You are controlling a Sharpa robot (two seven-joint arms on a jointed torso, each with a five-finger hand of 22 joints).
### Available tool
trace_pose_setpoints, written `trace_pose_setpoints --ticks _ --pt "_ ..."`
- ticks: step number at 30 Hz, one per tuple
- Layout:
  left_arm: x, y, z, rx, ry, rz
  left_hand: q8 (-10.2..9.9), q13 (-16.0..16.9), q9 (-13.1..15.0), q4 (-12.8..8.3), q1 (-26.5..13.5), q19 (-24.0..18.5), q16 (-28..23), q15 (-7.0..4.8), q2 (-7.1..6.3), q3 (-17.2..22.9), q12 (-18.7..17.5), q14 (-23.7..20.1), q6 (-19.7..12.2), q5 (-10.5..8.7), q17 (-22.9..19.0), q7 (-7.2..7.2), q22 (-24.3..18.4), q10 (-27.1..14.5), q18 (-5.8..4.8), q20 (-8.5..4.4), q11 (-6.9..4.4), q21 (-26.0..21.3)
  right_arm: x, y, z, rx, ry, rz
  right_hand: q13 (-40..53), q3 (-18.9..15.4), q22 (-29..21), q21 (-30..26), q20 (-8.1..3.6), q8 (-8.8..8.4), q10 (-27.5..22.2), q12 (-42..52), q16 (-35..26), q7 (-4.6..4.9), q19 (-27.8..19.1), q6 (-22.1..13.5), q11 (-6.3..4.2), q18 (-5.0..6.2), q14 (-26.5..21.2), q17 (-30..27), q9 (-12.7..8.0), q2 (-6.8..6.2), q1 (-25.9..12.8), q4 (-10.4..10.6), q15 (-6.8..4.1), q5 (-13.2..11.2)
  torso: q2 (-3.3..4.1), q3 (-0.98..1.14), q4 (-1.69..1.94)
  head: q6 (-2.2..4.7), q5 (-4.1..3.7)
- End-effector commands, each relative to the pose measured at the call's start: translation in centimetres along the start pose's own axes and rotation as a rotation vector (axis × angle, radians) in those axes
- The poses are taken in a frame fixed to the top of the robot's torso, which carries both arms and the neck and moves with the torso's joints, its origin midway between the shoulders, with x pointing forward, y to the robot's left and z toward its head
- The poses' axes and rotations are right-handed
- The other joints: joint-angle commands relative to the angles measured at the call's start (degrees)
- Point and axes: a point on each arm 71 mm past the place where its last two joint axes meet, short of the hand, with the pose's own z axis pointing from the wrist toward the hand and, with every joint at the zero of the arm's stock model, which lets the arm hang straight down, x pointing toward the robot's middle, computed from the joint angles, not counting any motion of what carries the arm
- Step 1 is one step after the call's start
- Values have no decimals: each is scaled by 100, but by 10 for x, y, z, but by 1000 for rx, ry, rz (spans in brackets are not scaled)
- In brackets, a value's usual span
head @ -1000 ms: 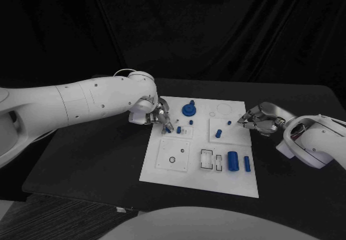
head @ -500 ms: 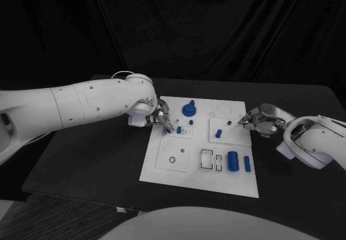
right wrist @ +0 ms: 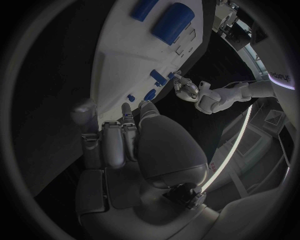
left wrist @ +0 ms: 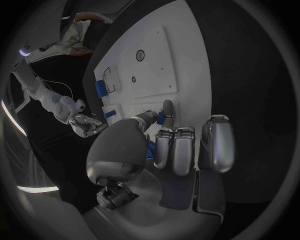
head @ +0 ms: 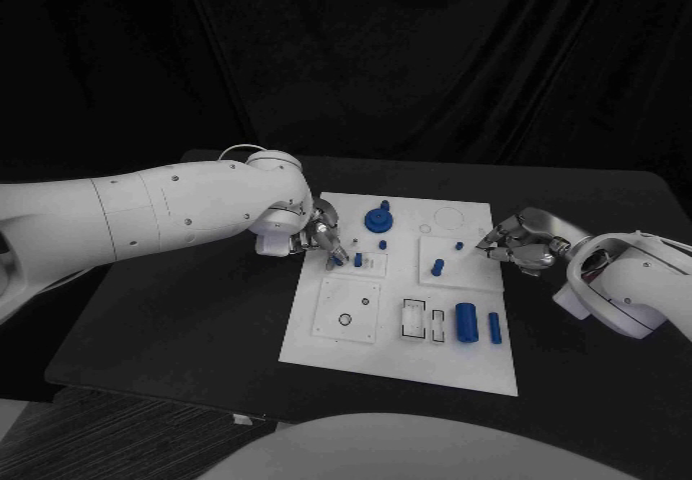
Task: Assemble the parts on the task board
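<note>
The right hand [right wrist: 134,145] rises through the middle of the right wrist view, its broad rounded back dark and glossy, with its fingers [right wrist: 112,142] lying close side by side and reaching toward the white task board [right wrist: 115,65]. Nothing can be seen between them. The board curves away beyond the fingertips, over the black table [right wrist: 50,75]. Two large blue parts, a thick cylinder [right wrist: 170,21] and a slimmer one [right wrist: 143,8], lie on the board's far end. Nearer the hand, several small blue pieces [right wrist: 154,75] stand on the board. Across the board, the left hand [right wrist: 187,90] hovers at the board's edge beside those small pieces, its white arm [right wrist: 234,95] stretching away behind it.
</note>
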Motion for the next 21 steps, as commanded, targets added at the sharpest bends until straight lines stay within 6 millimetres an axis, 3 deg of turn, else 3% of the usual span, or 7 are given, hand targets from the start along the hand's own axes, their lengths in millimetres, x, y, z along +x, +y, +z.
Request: trace_pose_setpoints --ticks 1,21 --pt "0 -1 0 12 -8 -8 -70 1462 -50 81 -18 66 58 16 134 56 -4 595 -23 -102 1514 -6 1198 578 -96 2 28 -81 2 -2 0 18 11 -4 213 110 590 -100 0 32 127 -187 -142 -8 -62 -13 -123 164 77 451 2 15 152 -1 -72 132 0 2 3 0 0" --pt "4 2 5 -3 19 -2 -112 1462 -63 188 -62 43 58 34 170 -14 -4 595 -65 -413 1514 16 1183 578 -85 17 50 -139 2 -2 0 20 12 -4 204 127 587 -116 2 27 115 -196 -149 -6 -70 -20 -122 166 72 446 2 14 171 -5 -71 133 5 0 1 0 -11"
